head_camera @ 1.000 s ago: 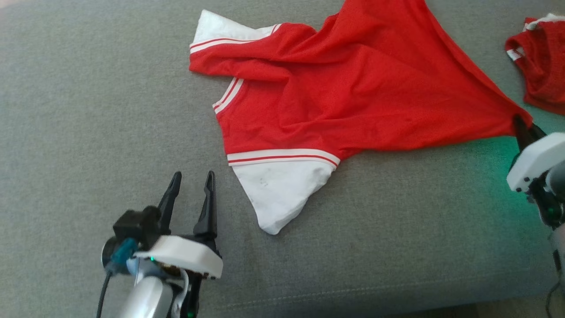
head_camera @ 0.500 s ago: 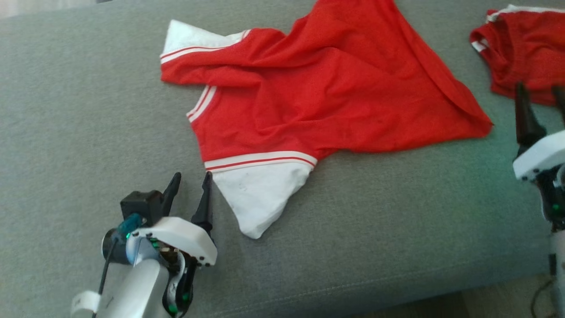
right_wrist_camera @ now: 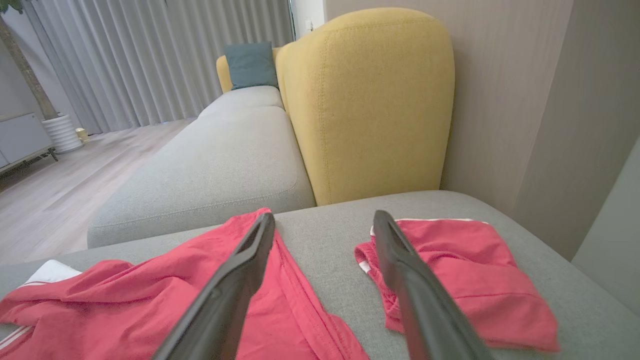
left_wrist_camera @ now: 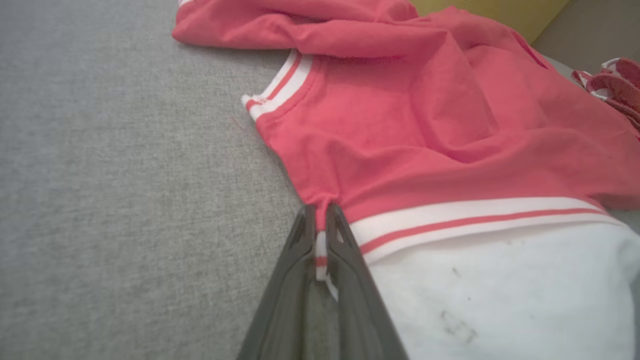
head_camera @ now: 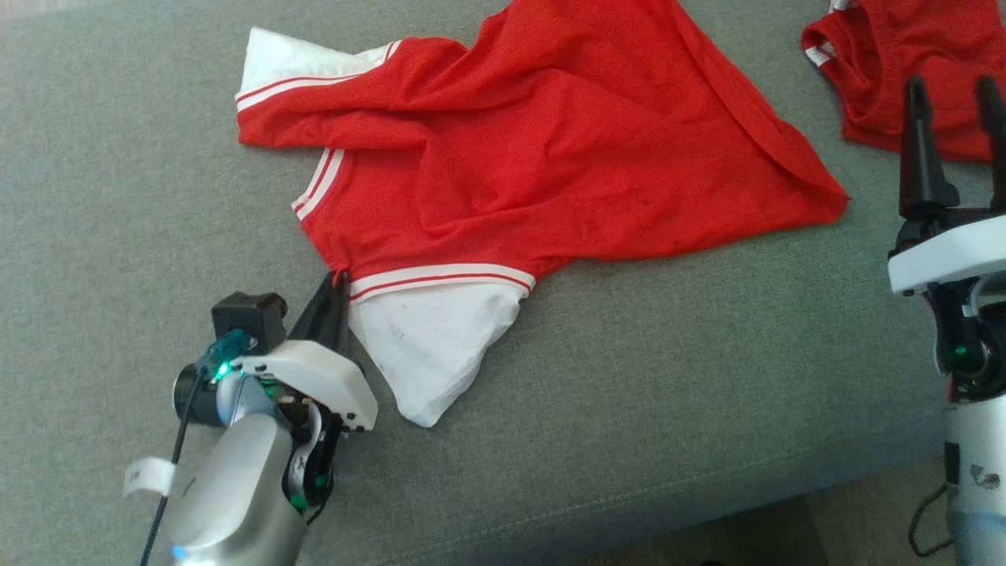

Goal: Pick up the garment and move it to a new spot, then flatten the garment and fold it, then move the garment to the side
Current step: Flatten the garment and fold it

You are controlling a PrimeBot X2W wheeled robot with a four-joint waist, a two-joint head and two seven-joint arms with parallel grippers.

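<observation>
Head view, garment: the garment [head_camera: 550, 157], red with white sleeves, is lying rumpled across the far half of the grey seat [head_camera: 118, 196]. Its nearer white sleeve [head_camera: 424, 346] is pointing toward the near edge.
Head view, left gripper: the left gripper [head_camera: 334, 287] is pinching the garment's edge just left of that sleeve, fingers clenched on the cloth.
Head view, right gripper: the right gripper [head_camera: 949, 86] is hanging by the seat's right edge with its fingers spread and nothing between them. It is apart from the garment's pointed hem corner.
Head view, neighbour: a second red garment [head_camera: 872, 47] is lying bunched at the far right corner, partly behind the right fingertips.
Head view, its own share: both arms and the garment's outline are showing together here.
Left wrist view, grip: close up, the two fingers are squeezing a fold where the red cloth meets the striped band [left_wrist_camera: 475, 215]. A sliver of band is showing between them.
Left wrist view, detail: faint dark marks are showing on the white sleeve, and the striped collar [left_wrist_camera: 280, 85] is lying flat on the seat.
Right wrist view, fingers: the released fingers are framing bare seat, with the garment to their left and the second red garment to their right.
Right wrist view, surroundings: a yellow backrest [right_wrist_camera: 370, 100] is rising past the far edge. Beyond it are a grey couch [right_wrist_camera: 225, 165], a teal pillow [right_wrist_camera: 250, 65], curtains [right_wrist_camera: 150, 50] and a wooden floor [right_wrist_camera: 50, 190].
</observation>
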